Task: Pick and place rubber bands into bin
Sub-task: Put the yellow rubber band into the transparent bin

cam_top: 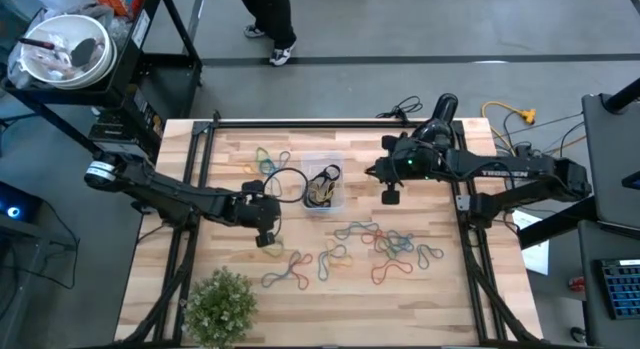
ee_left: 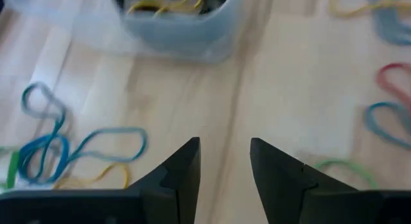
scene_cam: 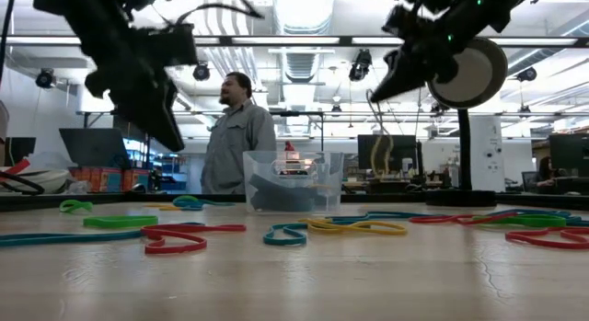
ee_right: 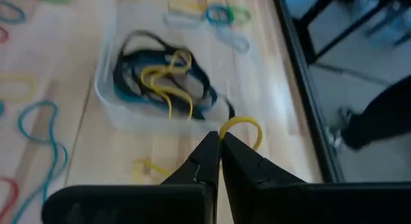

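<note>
The clear bin (cam_top: 322, 186) stands mid-table with black and yellow rubber bands (ee_right: 160, 83) inside. More bands lie loose on the wood: a cluster (cam_top: 385, 244) near the bin's right, some (cam_top: 268, 159) to its far left, and others (cam_top: 290, 274) toward the near edge. My right gripper (ee_right: 220, 139) hangs above the table just right of the bin, shut on a yellow band. My left gripper (ee_left: 225, 153) is open and empty, raised over bare wood on the near-left side of the bin (ee_left: 180, 25). My right gripper pinches a yellow rubber band between its two fingertips. A small loop of the band (ee_right: 247, 124) sticks out past the tips, and the rest hangs below them. The gripper (scene_cam: 382, 86) is well above the table, so the band is lifted clear.
A small potted plant (cam_top: 220, 304) stands at the near-left corner. Black cables (cam_top: 400, 111) and a yellow cord (cam_top: 510, 117) lie at the far right edge. A person (scene_cam: 237, 137) stands beyond the far edge. Bare wood shows around the bin's near side.
</note>
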### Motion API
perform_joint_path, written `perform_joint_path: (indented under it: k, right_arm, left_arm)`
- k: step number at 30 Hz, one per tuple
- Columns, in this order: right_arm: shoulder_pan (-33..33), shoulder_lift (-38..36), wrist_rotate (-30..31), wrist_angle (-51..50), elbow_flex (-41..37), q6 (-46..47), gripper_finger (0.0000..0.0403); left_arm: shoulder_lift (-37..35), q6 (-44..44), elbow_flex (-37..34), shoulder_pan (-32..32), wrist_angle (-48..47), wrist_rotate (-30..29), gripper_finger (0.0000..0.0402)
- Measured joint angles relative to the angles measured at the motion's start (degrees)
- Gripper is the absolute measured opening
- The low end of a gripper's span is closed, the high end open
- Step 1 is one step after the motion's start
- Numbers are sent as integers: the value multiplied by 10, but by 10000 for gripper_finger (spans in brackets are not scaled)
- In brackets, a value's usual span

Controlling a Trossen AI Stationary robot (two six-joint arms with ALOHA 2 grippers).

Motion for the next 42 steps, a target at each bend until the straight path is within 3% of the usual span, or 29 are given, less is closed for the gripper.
perform_joint_path:
  k: [11,21,28,33,42]
  right_arm:
    - [63,38,0,45,59,-23,8]
    - [78,154,0,44,162,-56,8]
    - [78,246,0,37,213,-78,8]
    - [71,287,-3,27,239,-86,9]
    - [20,308,-78,9,241,-15,15]
  left_arm:
    - [0,-46,-29,0,-40,-1,121]
    - [-13,-62,-29,-1,-77,-2,121]
    - [-81,-156,-29,-19,-196,-49,121]
    - [-144,-169,-35,-43,-204,-63,121]
    - [-201,-256,-67,-47,-292,-56,121]
